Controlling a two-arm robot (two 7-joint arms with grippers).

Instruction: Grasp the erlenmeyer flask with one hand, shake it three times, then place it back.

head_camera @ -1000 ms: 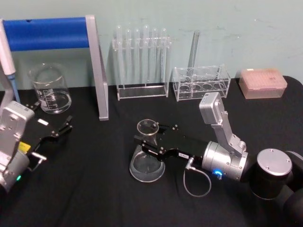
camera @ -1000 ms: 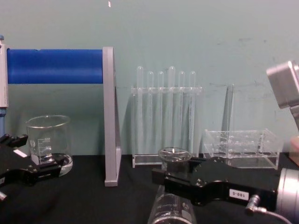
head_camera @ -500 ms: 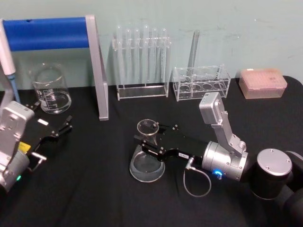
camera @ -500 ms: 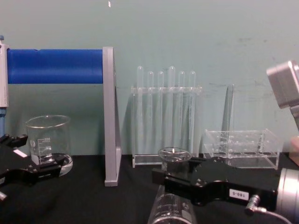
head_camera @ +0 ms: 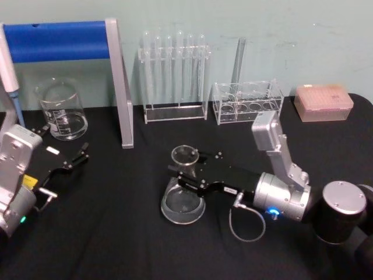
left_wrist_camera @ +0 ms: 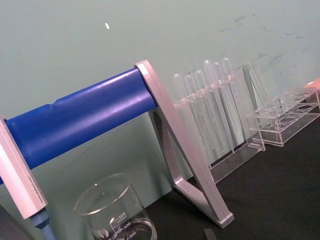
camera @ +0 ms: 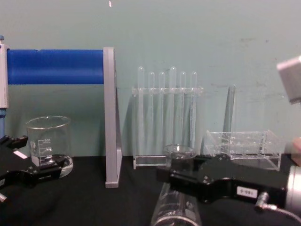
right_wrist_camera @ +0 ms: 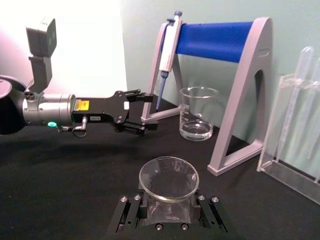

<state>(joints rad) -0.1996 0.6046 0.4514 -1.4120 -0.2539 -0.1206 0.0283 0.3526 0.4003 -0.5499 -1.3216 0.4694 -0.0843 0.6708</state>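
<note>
Two black grippers are working over a black-covered table of laboratory glassware. At far left, the left gripper is hovering near the table's left edge with its jaws spread wide and nothing between them, just in front of a glass beaker. Beside the beaker, a pipette is hanging from the left end of a stand with a blue bar, whose grey leg is coming down to the table right of the beaker. Moving right, a clear rack of tall test tubes is standing at the back of the table.

In front of it, near the middle of the table, the erlenmeyer flask is standing upright, mouth up. The right gripper is reaching in from the right and gripping its narrow neck just below the flared rim, one jaw on each side. The right wrist view is showing that open rim seated between the two jaws. Whether the flask's wide base is touching the table cannot be told.

Farther right, a low clear rack is holding a single tube at the back. A pink box is lying at the far right, well apart from the flask.
</note>
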